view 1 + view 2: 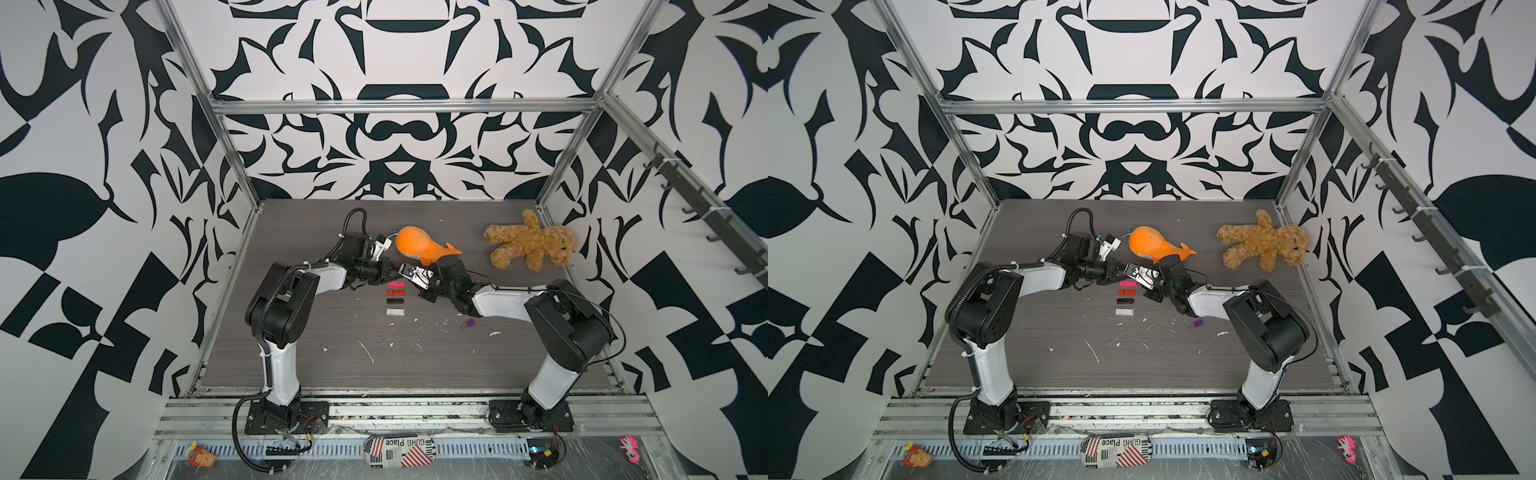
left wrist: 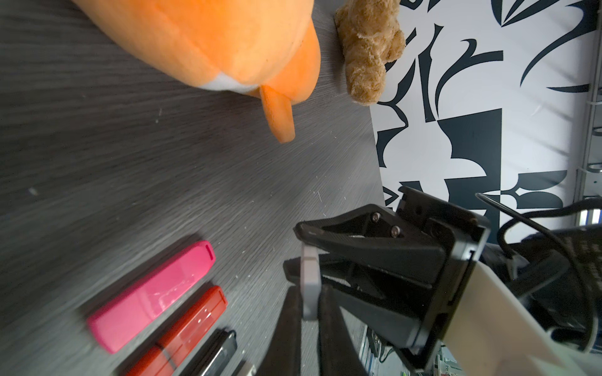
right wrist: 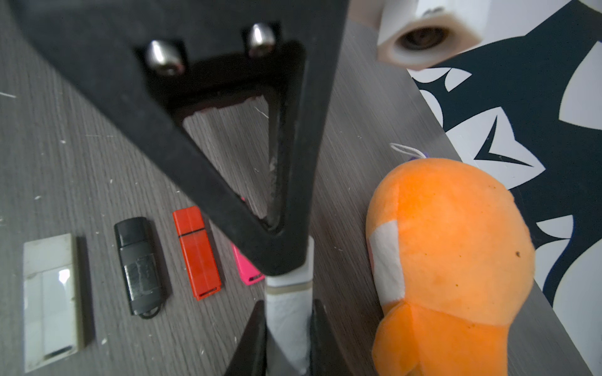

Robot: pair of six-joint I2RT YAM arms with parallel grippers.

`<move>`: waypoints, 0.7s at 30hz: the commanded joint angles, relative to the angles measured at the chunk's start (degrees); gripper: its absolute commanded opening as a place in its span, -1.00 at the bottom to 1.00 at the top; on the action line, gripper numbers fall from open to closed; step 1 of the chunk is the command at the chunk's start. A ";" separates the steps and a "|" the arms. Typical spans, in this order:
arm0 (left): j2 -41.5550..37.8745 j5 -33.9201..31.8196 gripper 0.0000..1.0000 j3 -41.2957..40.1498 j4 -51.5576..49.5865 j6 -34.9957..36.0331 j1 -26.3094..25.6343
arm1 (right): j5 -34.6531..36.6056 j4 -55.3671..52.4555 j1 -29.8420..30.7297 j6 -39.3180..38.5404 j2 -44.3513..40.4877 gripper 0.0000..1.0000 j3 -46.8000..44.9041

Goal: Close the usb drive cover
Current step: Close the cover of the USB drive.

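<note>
Between both end effectors (image 2: pixel 308 291) (image 3: pixel 288 306), usb drive (image 2: pixel 309 270)

My left arm (image 1: pixel 328 276) and right arm (image 1: pixel 498 303) bend at the elbows, reaching toward each other; my left claw (image 2: pixel 308 293) and right claw (image 3: pixel 288 309) meet tip to tip, both pinched closed.

Glossy white arm shells (image 1: pixel 330 276) are joining bulky black joint housings (image 1: pixel 569 328), black corrugated cable (image 1: pixel 356 212) is trailing the left arm (image 1: pixel 280 374), silver screws (image 3: pixel 260 34) are studding black fingers (image 3: pixel 224 195).

Stereo overhead, wrist views close, sharing table (image 2: pixel 130 162)
</note>
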 commanded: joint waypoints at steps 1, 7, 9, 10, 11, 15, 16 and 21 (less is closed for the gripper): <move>1.83 6.57 -1.00 0.84 -3.83 2.09 -3.20 | -12.76 18.06 3.84 -3.33 -2.88 -1.00 3.69; 1.63 5.51 -1.00 1.39 -7.75 5.13 -3.10 | -11.62 18.94 3.69 -0.51 -3.05 -1.00 4.68; 1.52 4.84 -1.00 0.89 -7.37 4.89 -3.28 | -8.67 20.67 4.04 4.11 -2.78 -1.00 5.09; 1.44 4.58 -1.00 0.66 -7.00 4.55 -3.33 | -7.95 20.49 4.37 5.22 -2.80 -1.00 5.28; 1.24 4.42 -1.00 0.29 -6.27 4.21 -3.38 | -7.23 20.59 4.96 6.05 -2.87 -1.00 5.21; 1.23 4.48 -1.00 -0.36 -4.95 3.19 -3.53 | -5.90 21.31 7.15 7.61 -1.67 -1.00 5.39; 1.41 4.58 -1.00 -0.35 -4.95 3.18 -3.55 | -5.88 21.31 7.52 7.66 -1.36 -1.00 5.68; 1.87 5.19 -1.00 -0.33 -6.31 4.09 -3.71 | -9.89 19.71 8.03 1.00 -1.41 -1.00 6.48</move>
